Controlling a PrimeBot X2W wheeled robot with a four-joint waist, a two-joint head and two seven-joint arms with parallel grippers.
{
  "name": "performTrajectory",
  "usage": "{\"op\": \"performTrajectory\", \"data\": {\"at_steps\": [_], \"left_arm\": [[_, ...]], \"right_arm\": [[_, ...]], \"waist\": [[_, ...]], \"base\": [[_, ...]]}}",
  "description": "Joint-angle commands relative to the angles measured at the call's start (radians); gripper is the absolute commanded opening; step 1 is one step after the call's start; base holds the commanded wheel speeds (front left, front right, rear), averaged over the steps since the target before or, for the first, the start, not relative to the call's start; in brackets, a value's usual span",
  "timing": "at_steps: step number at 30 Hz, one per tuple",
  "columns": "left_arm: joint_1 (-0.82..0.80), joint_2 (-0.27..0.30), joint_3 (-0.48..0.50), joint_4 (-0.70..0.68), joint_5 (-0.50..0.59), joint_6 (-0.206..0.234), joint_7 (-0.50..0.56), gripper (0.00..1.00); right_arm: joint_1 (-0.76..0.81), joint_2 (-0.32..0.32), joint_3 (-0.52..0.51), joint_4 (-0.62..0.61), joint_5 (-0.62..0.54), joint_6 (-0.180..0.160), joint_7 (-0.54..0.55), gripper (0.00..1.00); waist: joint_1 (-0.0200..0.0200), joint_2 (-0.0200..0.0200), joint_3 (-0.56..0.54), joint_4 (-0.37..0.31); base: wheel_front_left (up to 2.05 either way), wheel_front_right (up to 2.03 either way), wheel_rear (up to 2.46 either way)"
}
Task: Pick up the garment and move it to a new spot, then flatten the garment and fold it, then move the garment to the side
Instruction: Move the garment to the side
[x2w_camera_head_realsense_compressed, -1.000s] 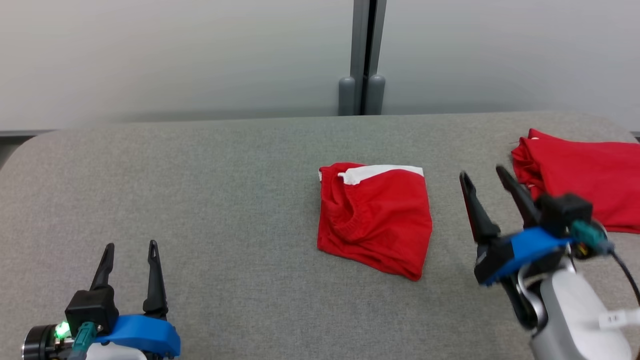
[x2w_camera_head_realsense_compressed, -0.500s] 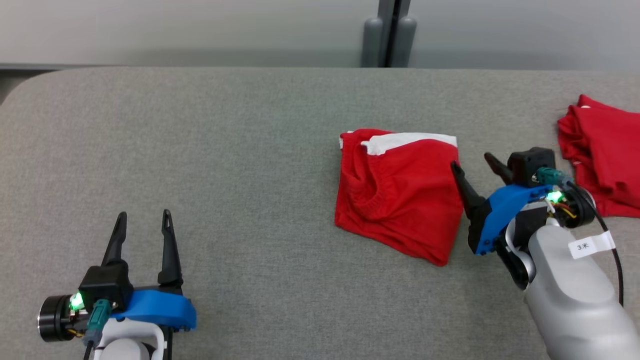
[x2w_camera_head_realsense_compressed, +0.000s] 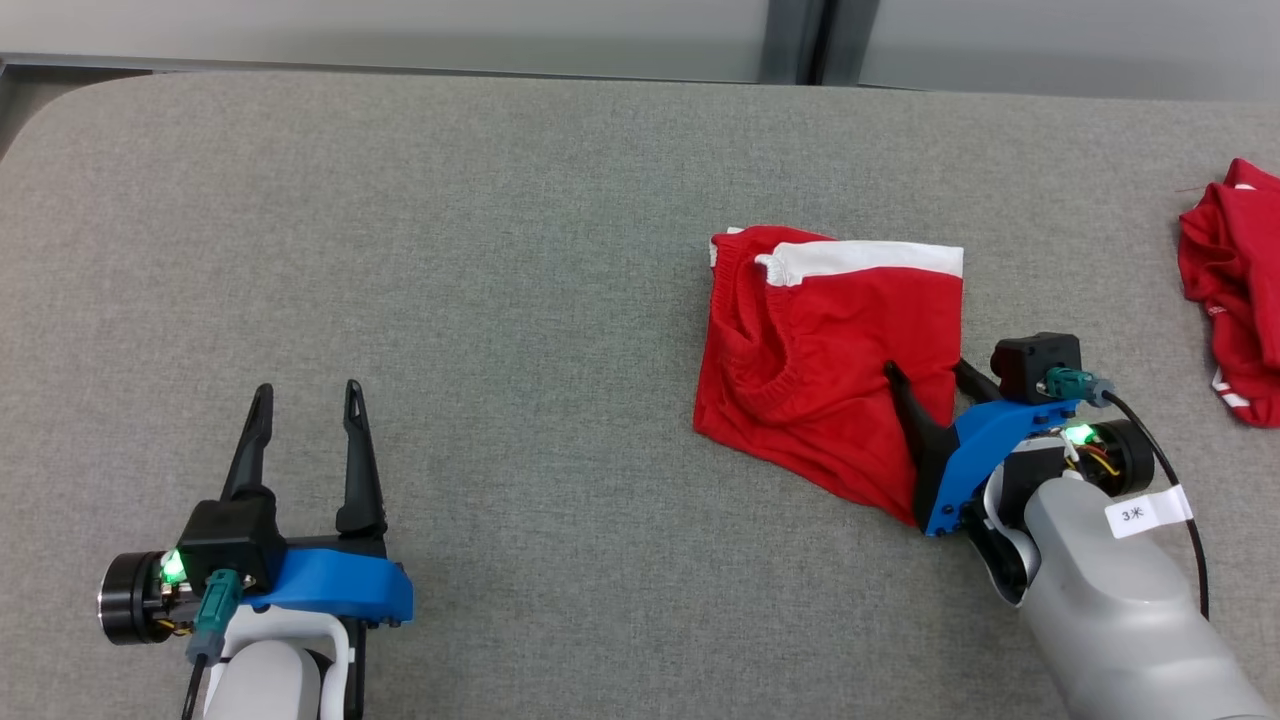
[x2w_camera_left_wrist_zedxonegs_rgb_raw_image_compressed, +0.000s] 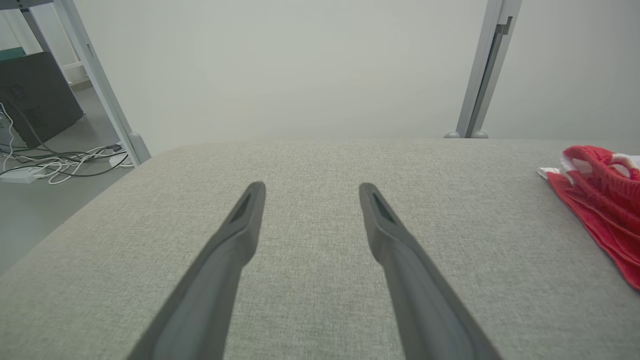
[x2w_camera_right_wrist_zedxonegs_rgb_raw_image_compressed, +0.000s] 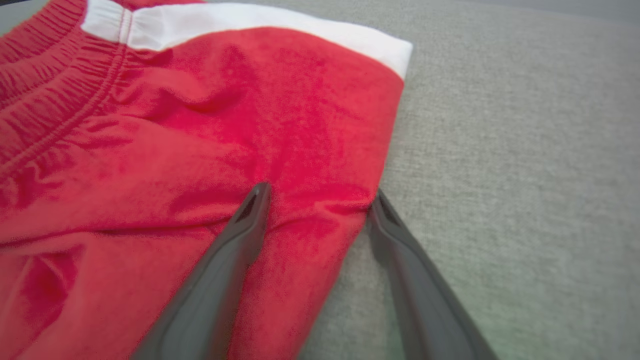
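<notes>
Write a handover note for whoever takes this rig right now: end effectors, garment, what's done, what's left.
Garment: red with a white band, lying compact right of the middle of the table. It looks folded.
Left end effector: open, empty, over the table, well apart from the garment.
Right end effector: open, straddling the garment's right edge, one finger on the cloth and one beside it. Not yet gripped.
Other red cloth: at the table's far right.
Left to do: close on the edge, then probably move the garment aside.
</notes>
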Motion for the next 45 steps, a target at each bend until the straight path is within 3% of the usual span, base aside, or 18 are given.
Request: {"op": "performTrajectory", "data": {"at_steps": [1,6,10,20,27,33,37,45], "left_arm": [[-0.019,-0.002,-0.001,0.003,-0.002,0.006,-0.007,1.0],[-0.022,-0.002,-0.003,0.012,-0.008,0.007,-0.016,1.0],[-0.033,0.007,-0.003,-0.005,-0.001,0.013,-0.021,1.0],[-0.066,0.046,-0.01,-0.094,0.036,0.032,-0.01,1.0],[-0.087,0.092,-0.013,-0.203,0.072,0.044,0.051,1.0],[-0.13,0.135,-0.02,-0.338,0.114,0.044,0.126,1.0],[-0.155,0.164,-0.023,-0.414,0.137,0.039,0.176,1.0],[-0.179,0.198,-0.021,-0.513,0.163,0.039,0.237,1.0]], "right_arm": [[0.013,0.014,0.02,0.023,0.017,0.003,0.006,0.0],[-0.014,-0.041,0.074,0.009,0.042,0.002,-0.042,0.0],[-0.079,-0.103,0.173,-0.041,0.017,0.002,-0.064,0.0],[-0.255,-0.345,0.442,-0.216,0.094,0.002,-0.023,0.0],[-0.36,-0.473,0.485,-0.27,0.196,0.002,-0.023,0.0],[-0.437,-0.568,0.508,-0.234,0.269,0.002,-0.046,0.0],[-0.487,-0.584,0.527,-0.188,0.302,0.002,-0.064,0.0],[-0.587,-0.531,0.571,-0.036,0.315,0.002,-0.074,0.0]], "waist": [[0.0,-0.0001,-0.001,-0.001],[0.0,-0.0001,-0.01,-0.017],[0.0,-0.0001,0.0,-0.053],[0.0,-0.0001,0.087,-0.208],[0.0,-0.0001,0.178,-0.317],[0.0,-0.0001,0.27,-0.392],[0.0,-0.0001,0.321,-0.42],[0.0,-0.0001,0.376,-0.434]], "base": [[0.0,0.0,0.0],[0.0,0.0,0.0],[0.0,0.0,0.0],[0.0,0.0,0.0],[0.0,0.0,0.0],[0.0,0.0,0.0],[0.0,0.0,0.0],[0.0,0.0,0.0]]}}
